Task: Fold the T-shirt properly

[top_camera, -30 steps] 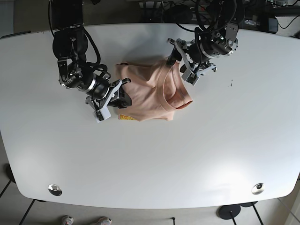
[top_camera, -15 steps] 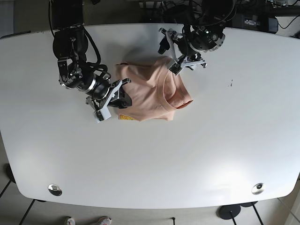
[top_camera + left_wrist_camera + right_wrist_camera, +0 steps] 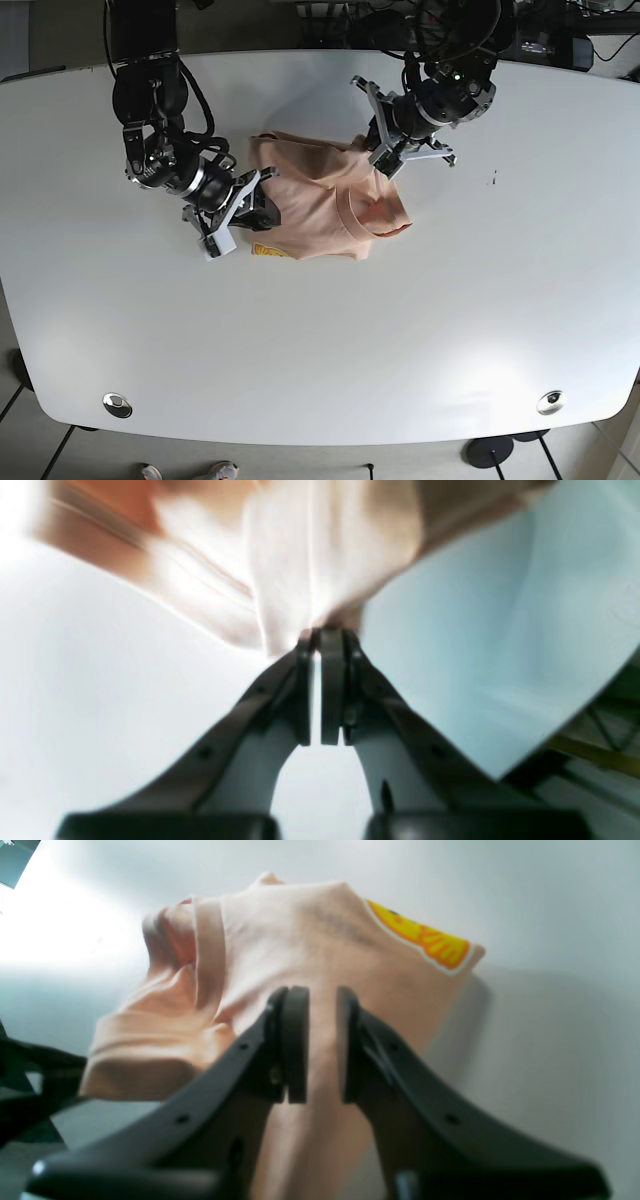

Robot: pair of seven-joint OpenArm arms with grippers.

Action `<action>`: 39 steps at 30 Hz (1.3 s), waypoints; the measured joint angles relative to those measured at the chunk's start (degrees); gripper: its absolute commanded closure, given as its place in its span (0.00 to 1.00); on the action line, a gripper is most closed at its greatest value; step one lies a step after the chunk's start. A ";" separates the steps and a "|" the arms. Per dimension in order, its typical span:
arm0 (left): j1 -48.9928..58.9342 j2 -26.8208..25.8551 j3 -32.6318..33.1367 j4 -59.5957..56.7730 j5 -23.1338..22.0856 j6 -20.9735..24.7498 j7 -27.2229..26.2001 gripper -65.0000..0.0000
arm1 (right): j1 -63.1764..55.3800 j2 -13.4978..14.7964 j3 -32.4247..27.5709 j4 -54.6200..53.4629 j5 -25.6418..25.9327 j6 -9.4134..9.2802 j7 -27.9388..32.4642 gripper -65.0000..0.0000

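A peach T-shirt (image 3: 320,195) lies bunched and partly folded on the white table (image 3: 450,320), with a yellow print (image 3: 267,250) at its front left corner. My left gripper (image 3: 372,152) is at the shirt's back right edge. In the blurred left wrist view its fingers (image 3: 332,680) are pressed together, pinching fabric (image 3: 325,545) at the tips. My right gripper (image 3: 258,205) is at the shirt's left side. In the right wrist view its fingers (image 3: 295,1040) are slightly apart over the shirt (image 3: 300,940), with the print (image 3: 425,940) beyond.
Two round metal fittings (image 3: 117,404) (image 3: 550,402) sit near the table's front edge. A small dark mark (image 3: 493,179) is right of the shirt. Cables and equipment (image 3: 540,40) stand behind the back edge.
My left gripper closed on the shirt's back right edge, and that side of the shirt shifted. The right arm has not moved.
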 measured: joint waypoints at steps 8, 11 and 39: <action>-2.34 -6.43 -4.52 0.11 0.04 -3.30 0.22 1.00 | -0.11 -0.09 -0.02 0.02 0.09 0.02 0.00 0.87; -2.95 -7.67 -8.39 0.11 0.04 -5.97 0.59 0.99 | -0.11 -0.02 0.00 0.02 0.02 0.00 0.00 0.87; -4.81 -1.75 3.37 -7.98 0.00 8.22 0.63 0.63 | 0.20 -0.04 -0.02 0.00 0.04 0.00 0.00 0.87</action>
